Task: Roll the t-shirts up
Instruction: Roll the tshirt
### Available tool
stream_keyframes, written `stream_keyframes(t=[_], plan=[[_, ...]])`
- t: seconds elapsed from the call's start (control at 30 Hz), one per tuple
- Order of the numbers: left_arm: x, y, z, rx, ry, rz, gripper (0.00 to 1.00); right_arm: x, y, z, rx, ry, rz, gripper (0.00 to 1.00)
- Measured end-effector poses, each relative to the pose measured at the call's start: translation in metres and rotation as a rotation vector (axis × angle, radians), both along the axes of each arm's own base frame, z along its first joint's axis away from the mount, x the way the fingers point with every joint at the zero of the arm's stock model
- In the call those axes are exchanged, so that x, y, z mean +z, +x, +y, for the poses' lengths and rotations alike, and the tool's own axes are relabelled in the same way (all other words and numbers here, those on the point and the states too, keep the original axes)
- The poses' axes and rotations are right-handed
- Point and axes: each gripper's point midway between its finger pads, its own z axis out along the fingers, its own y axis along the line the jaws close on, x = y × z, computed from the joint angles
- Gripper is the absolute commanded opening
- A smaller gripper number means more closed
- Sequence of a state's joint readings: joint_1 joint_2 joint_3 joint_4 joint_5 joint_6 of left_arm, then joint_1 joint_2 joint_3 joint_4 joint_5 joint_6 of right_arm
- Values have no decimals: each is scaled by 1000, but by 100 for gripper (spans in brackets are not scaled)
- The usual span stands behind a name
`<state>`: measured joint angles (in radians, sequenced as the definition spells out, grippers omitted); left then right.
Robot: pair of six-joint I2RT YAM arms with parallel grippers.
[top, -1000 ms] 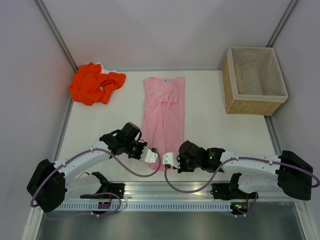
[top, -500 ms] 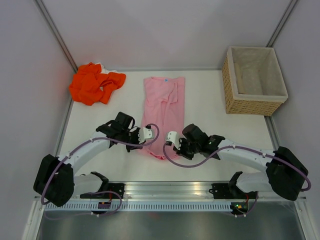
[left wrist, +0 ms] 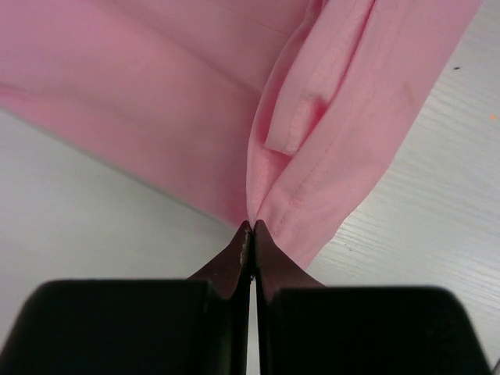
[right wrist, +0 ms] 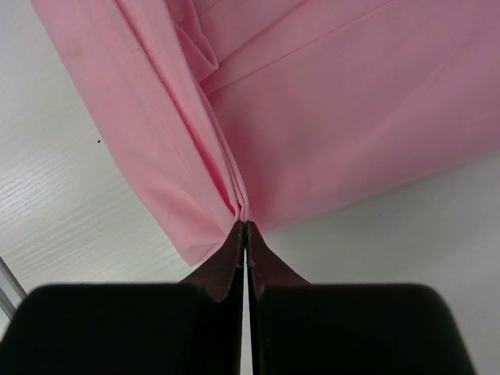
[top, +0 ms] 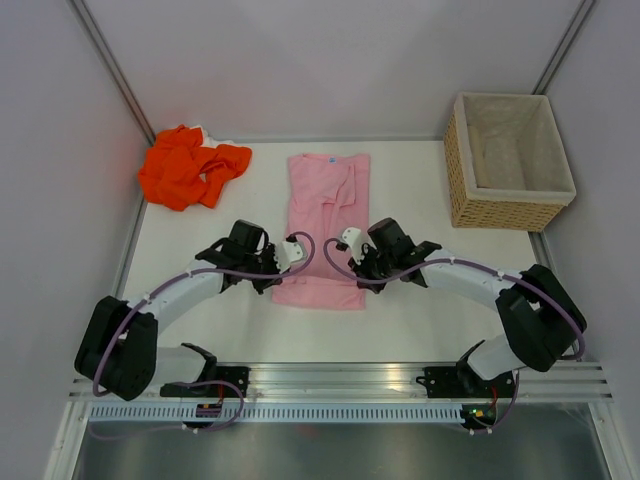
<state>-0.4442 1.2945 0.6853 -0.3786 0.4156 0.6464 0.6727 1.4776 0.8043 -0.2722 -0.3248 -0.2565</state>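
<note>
Two short-sleeved garments, two arms, one container.

Top view only:
- Plain light pink cloth t-shirt lies lengthwise at mid-table. Its far end points toward the back wall and its near end is turned back over itself into a doubled band.
- Crumpled bright orange cloth t-shirt sits in the far left corner, well apart from both arms.
- Square woven wicker basket with pale cloth lining stands at the far right on the white table.
- Both arms stretch forward and bend inward, low over the tabletop, with elbows out to the sides. The left gripper is at the pink garment's left edge and the right gripper at its right edge, facing each other across the cloth.

Wrist views only:
- Left wrist: the black fingertips of the left gripper are pressed together on a pinch of pink fabric. A stitched hem and several folded layers fan out beyond the tips, with bare tabletop on either side.
- Right wrist: the right gripper is likewise clamped on a gathered pink edge, with pleats running away from the tips.
- The orange garment and the basket show in neither wrist view.
</note>
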Motion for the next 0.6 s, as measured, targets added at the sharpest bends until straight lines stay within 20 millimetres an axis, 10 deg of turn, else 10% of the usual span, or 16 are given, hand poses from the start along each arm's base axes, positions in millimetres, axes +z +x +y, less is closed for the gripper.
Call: stream_keyframes(t=[0.3, 0.6], plan=[[-14, 15, 9, 53, 50, -54, 2, -19, 10, -10, -87, -6, 105, 2], [-14, 22, 9, 62, 49, -83, 2, -25, 16, -10, -155, -11, 124, 41]])
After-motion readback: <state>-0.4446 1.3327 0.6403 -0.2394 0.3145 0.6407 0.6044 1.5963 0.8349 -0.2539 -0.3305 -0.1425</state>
